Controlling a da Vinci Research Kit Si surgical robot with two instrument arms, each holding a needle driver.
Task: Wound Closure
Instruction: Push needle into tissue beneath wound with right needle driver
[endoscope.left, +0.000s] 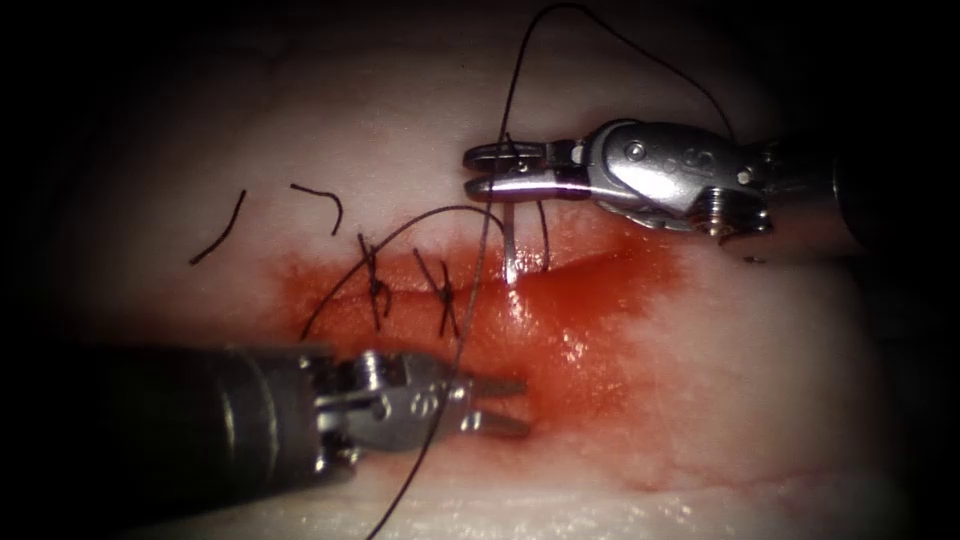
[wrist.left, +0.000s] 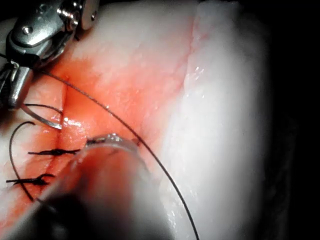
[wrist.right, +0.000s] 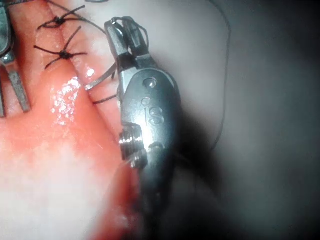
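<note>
My right tool (endoscope.left: 472, 170) reaches in from the right above the cut (endoscope.left: 580, 262), jaws shut on the curved needle (endoscope.left: 510, 245) along its body. The needle hangs down from the jaws and its tip meets the tissue (endoscope.left: 760, 340) at the cut's far edge, just right of two knotted stitches (endoscope.left: 445, 295). The needle (wrist.right: 100, 80) shows the same in the right wrist view, and in the left wrist view the needle (wrist.left: 42, 117) curves down to the cut. My left tool (endoscope.left: 500, 405) lies below the cut, left of the needle, open and holding nothing. Long dark thread (endoscope.left: 470, 300) runs down across the cut, in front of the left tool.
Two cut ends of thread (endoscope.left: 215, 230) lie on the tissue at the upper left. Red fluid (endoscope.left: 590, 330) covers the cut and spreads below it. The first stitch (endoscope.left: 375, 285) sits at the cut's left end.
</note>
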